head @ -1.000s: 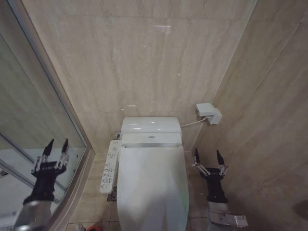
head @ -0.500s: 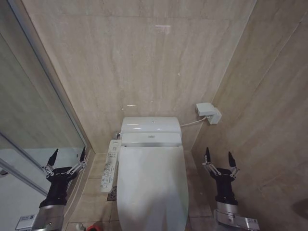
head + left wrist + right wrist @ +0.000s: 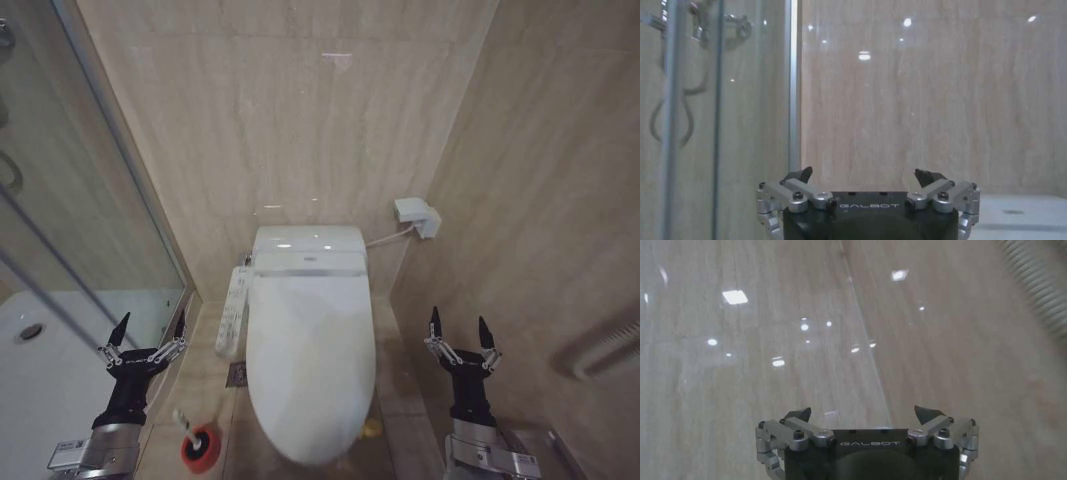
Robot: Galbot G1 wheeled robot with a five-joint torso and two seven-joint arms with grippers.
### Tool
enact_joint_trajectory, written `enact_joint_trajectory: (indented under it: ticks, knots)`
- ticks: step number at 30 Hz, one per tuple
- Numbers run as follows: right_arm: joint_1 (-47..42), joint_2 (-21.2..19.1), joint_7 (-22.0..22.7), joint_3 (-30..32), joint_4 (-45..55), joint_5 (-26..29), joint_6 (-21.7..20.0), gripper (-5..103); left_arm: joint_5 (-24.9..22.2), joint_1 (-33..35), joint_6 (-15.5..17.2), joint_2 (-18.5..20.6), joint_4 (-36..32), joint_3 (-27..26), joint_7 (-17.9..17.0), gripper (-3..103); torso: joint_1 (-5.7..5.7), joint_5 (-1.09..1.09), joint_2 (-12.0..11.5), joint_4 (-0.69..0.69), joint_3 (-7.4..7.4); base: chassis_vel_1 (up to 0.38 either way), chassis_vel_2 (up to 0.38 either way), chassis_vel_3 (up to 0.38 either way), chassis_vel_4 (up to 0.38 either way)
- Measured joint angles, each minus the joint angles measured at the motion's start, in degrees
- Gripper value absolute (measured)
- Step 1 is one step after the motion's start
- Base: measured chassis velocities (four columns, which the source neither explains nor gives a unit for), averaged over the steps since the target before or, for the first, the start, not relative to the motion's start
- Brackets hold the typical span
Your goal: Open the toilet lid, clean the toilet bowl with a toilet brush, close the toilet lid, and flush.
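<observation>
Beige tiled bathroom, toilet lid down mid-frame, toilet brush lower left; my left gripper and right gripper hang spread wide, holding nothing

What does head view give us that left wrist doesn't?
Head view alone: the closed toilet lid, the toilet brush standing in its red holder on the floor to the robot's left of the toilet, the control panel beside the seat, the right gripper raised and open.
Both: a shower hose behind the glass, the left gripper with fingers spread, holding nothing, the glass shower screen and the beige tiled wall.
</observation>
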Motion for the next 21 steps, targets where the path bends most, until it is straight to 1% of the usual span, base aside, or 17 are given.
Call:
enact_joint_trajectory:
  ticks: [1,4,6,8,9,11,12,13,15,16,17,19,20,21]
  knots:
    - [0.06,0.06,0.00,-0.03,-0.03,-0.02,0.00,100,-0.02,-0.02,0.00,0.02,0.01,-0.02,0.01,100,-0.01,0.01,0.00,0.02,0.00,0.276,-0.280,-0.277,0.263]
    - [0.10,0.12,0.00,-0.05,-0.11,-0.05,0.00,100,-0.03,-0.08,0.02,0.00,0.11,-0.02,0.10,100,0.00,0.02,0.00,-0.01,0.00,0.301,-0.292,-0.281,0.316]
    - [0.11,0.14,-0.01,-0.06,-0.17,-0.08,0.03,100,-0.03,-0.11,0.02,-0.07,0.15,0.03,0.18,100,0.00,-0.01,0.00,-0.01,0.00,0.320,-0.329,-0.315,0.317]
    - [0.01,0.12,-0.01,-0.06,-0.33,-0.11,0.13,100,-0.02,-0.14,0.03,-0.35,0.21,0.22,0.29,100,0.01,-0.02,0.00,0.01,0.01,0.360,-0.336,-0.341,0.353]
    - [-0.06,0.10,-0.02,-0.05,-0.39,-0.11,0.18,100,0.02,-0.14,0.03,-0.46,0.22,0.28,0.32,100,-0.02,0.03,0.01,0.00,-0.01,0.370,-0.343,-0.341,0.348]
    - [-0.10,0.07,-0.02,-0.05,-0.40,-0.11,0.27,100,0.05,-0.17,0.03,-0.55,0.22,0.34,0.36,100,-0.03,0.03,0.01,-0.01,-0.02,0.385,-0.387,-0.341,0.366]
    - [-0.13,0.04,-0.02,-0.05,-0.42,-0.10,0.37,100,0.06,-0.17,0.03,-0.62,0.22,0.41,0.40,100,-0.01,-0.02,0.01,-0.01,0.00,0.385,-0.396,-0.371,0.366]
    - [-0.16,0.02,-0.02,-0.10,-0.43,-0.06,0.48,100,0.09,-0.18,0.05,-0.68,0.23,0.42,0.43,100,0.00,-0.02,0.00,0.01,0.00,0.388,-0.396,-0.346,0.366]
    - [-0.20,0.02,-0.02,-0.12,-0.44,-0.02,0.53,100,0.11,-0.18,0.07,-0.69,0.23,0.42,0.44,100,-0.03,0.01,0.01,0.00,-0.01,0.375,-0.361,-0.346,0.366]
    - [-0.27,0.02,-0.02,-0.18,-0.44,-0.01,0.59,100,0.12,-0.23,0.08,-0.69,0.22,0.34,0.46,100,-0.07,0.04,0.04,-0.01,-0.04,0.361,-0.275,-0.283,0.302]
    - [-0.27,0.01,-0.02,-0.21,-0.44,0.00,0.61,100,0.12,-0.24,0.10,-0.69,0.23,0.26,0.46,100,-0.05,-0.03,0.03,0.01,-0.02,0.213,-0.275,-0.242,0.263]
    - [-0.27,0.01,-0.02,-0.20,-0.44,0.01,0.62,100,0.12,-0.24,0.11,-0.68,0.23,0.23,0.48,100,-0.04,-0.03,0.03,0.00,-0.01,0.213,-0.155,-0.242,0.263]
    - [-0.27,0.02,-0.03,-0.23,-0.48,0.01,0.66,100,0.13,-0.24,0.11,-0.68,0.23,0.14,0.48,100,-0.06,0.02,0.04,0.02,-0.03,0.179,-0.155,-0.107,0.128]
    - [-0.30,0.04,-0.04,-0.23,-0.53,0.02,0.78,100,0.15,-0.18,0.11,-0.76,0.23,0.09,0.48,100,-0.05,-0.01,0.03,0.04,-0.02,0.034,0.007,-0.107,0.064]
